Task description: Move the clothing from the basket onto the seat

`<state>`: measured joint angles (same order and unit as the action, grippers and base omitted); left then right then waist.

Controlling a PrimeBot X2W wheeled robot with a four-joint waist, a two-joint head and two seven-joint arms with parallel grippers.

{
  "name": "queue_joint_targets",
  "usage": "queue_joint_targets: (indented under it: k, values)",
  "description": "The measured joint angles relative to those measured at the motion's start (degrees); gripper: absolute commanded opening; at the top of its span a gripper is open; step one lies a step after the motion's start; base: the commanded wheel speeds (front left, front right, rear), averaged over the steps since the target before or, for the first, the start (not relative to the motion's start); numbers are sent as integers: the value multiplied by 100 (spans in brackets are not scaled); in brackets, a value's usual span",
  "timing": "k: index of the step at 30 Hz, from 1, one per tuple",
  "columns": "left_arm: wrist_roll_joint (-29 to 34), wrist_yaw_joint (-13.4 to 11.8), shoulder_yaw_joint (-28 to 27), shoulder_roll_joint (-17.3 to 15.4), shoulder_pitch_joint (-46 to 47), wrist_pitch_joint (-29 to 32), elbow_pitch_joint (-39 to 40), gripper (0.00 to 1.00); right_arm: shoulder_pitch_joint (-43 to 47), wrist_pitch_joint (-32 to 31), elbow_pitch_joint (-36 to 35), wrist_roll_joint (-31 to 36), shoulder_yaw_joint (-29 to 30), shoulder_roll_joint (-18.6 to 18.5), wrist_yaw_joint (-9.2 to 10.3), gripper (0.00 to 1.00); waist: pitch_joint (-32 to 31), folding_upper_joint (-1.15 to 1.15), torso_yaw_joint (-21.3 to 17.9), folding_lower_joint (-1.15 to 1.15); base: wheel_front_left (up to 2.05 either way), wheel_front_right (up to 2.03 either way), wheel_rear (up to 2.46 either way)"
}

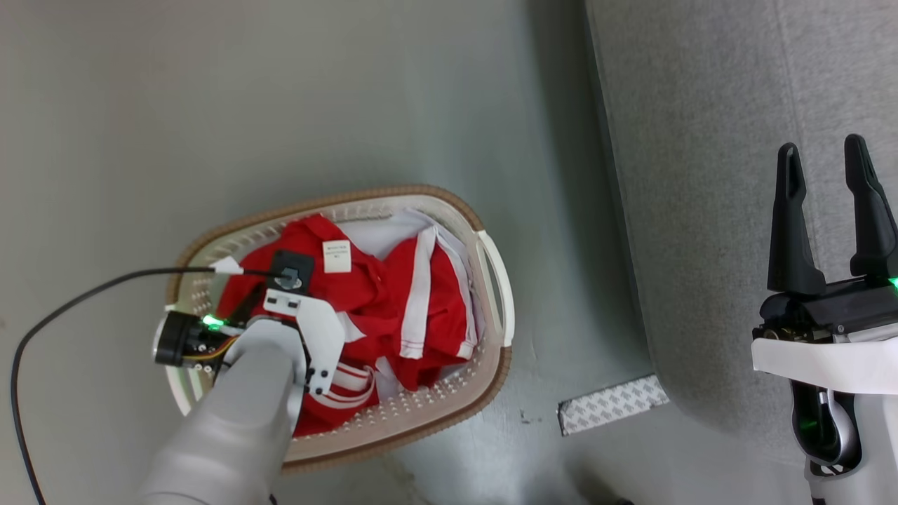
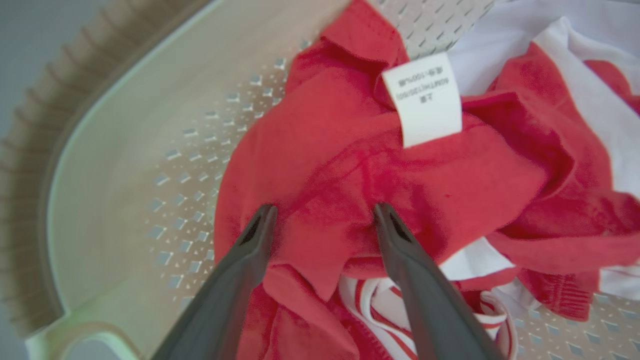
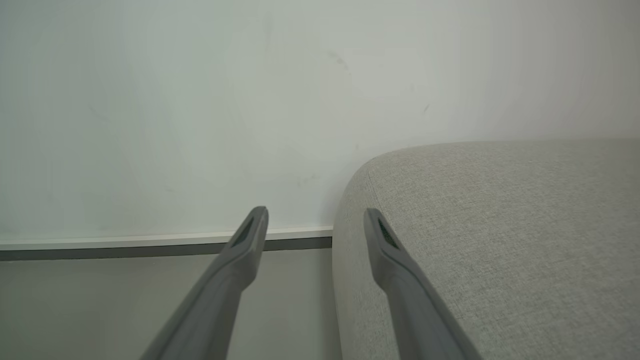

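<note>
Inside the basket [image 2: 125, 150], at its left end in the head view, my left gripper [image 2: 324, 210] stands with its fingers apart and nothing held. The two tips straddle a raised fold of the red clothing [image 2: 350, 165]; I cannot tell whether they press into it. The fold runs away from the wrist toward the white label tag [image 2: 425, 97], so it lies across the closing line, and closing should pinch it. Beyond the label, red-and-white garments fill the rest of the basket. Right of the basket, well apart from it, lies the grey seat [image 1: 701, 175]. My right gripper [image 1: 822, 147] hovers over that seat, fingers apart, empty. The left arm is the nearer one.
</note>
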<state>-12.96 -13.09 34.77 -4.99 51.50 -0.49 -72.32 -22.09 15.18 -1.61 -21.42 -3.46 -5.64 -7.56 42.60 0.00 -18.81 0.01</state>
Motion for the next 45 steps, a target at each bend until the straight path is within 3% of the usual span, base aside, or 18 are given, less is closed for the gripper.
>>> queue_joint_targets:
  k: [1, 2, 9, 19, 24, 37, 45]
  values:
    - [0, 32, 25, -7, 66, 53, -24, 12, -25, 0, -12, -23, -7, 5, 0, 100, 123, 0, -28, 0, 0, 0, 0]
    - [0, 75, 46, -5, 81, 81, -37, 0, -24, 0, -5, -32, -8, 9, 0, 100, 170, 0, -40, 0, 0, 0, 0]
    - [-167, 198, 10, 54, 80, -111, -60, 0, -15, 0, 81, -33, 78, 10, 0, 100, 150, 0, 11, 0, 0, 0, 0]
    - [-619, 573, -30, 211, -343, -1005, 324, 0, 333, 0, 205, -35, 361, -146, 0, 100, -667, 0, 408, -1, 0, 0, 0]
    - [-1002, 759, 267, 215, -775, -1155, 1096, 0, 639, -1, 319, -31, 471, -265, 0, 100, -1279, 0, 679, -1, 0, 0, 0]
    - [-1610, 605, 1005, 219, -1483, -1062, 3193, 0, 1484, 0, 400, 175, 572, -512, 0, 100, -2961, 0, 1352, -3, 0, 0, 0]
    - [-1637, 485, 1077, -62, -1680, -747, 4701, 0, 1730, 0, 365, 71, -131, -917, 0, 100, -3780, 0, 1564, -3, 0, 0, 0]
